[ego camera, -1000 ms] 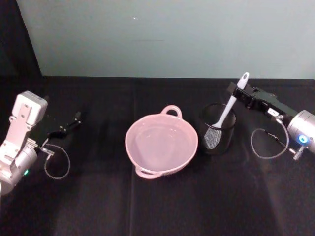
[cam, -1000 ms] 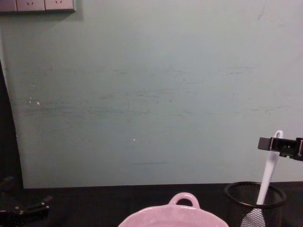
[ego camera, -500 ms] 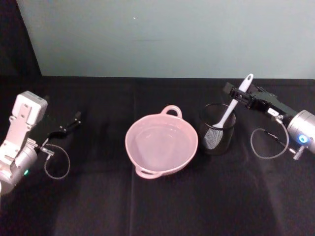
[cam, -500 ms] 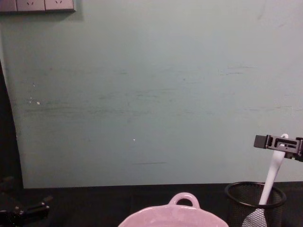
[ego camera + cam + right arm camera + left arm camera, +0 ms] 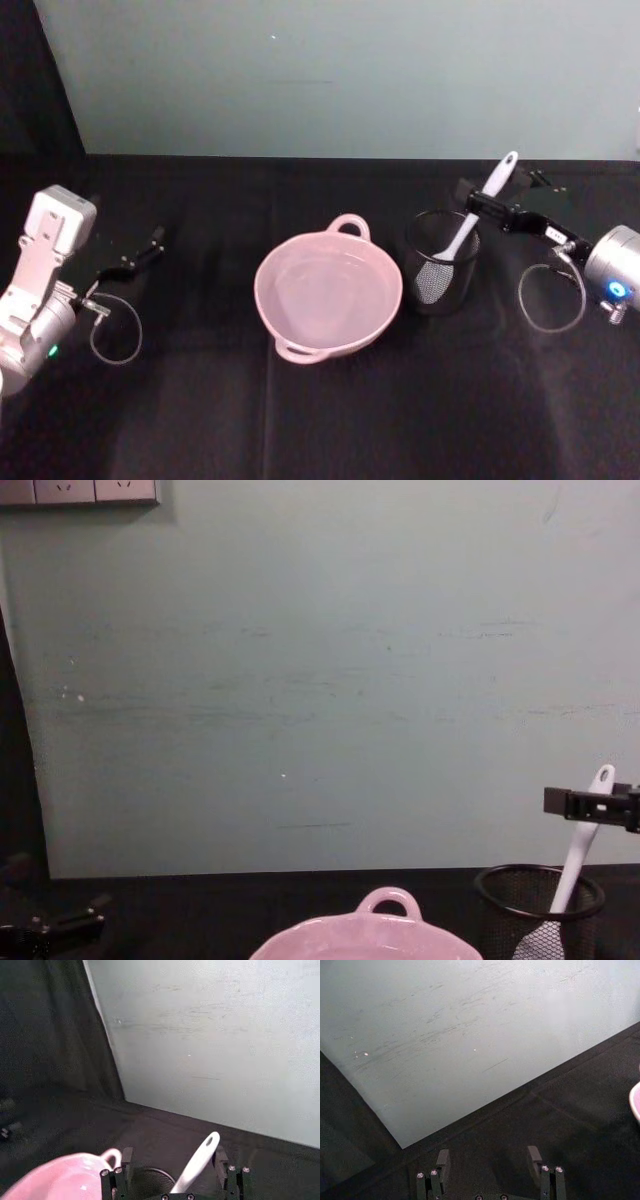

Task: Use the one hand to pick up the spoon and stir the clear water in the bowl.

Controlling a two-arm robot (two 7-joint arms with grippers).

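Observation:
The white spoon [image 5: 470, 222] stands tilted in a black wire-mesh cup [image 5: 442, 262], blade down, handle leaning up to the right. My right gripper [image 5: 503, 190] is open and straddles the upper handle; in the right wrist view the spoon [image 5: 197, 1160] rises between the two fingers of the gripper [image 5: 172, 1157] without touching them. The pale pink bowl [image 5: 290, 262] holds clear water and sits just left of the cup, its loop handle toward the wall. From the chest view, the gripper [image 5: 590, 805] hangs above the cup [image 5: 535, 900]. My left gripper [image 5: 150, 245] rests open at the far left.
Black cloth covers the table [image 5: 330, 420], and a pale green wall [image 5: 330, 70] rises behind it. Cable loops hang by both wrists. The bowl's rim [image 5: 365, 935] shows low in the chest view. Open cloth lies in front of the bowl.
My right gripper has opened wider around the spoon handle and its fingers still sit either side of it. The handle leans slightly more to the right. The left arm has stayed put.

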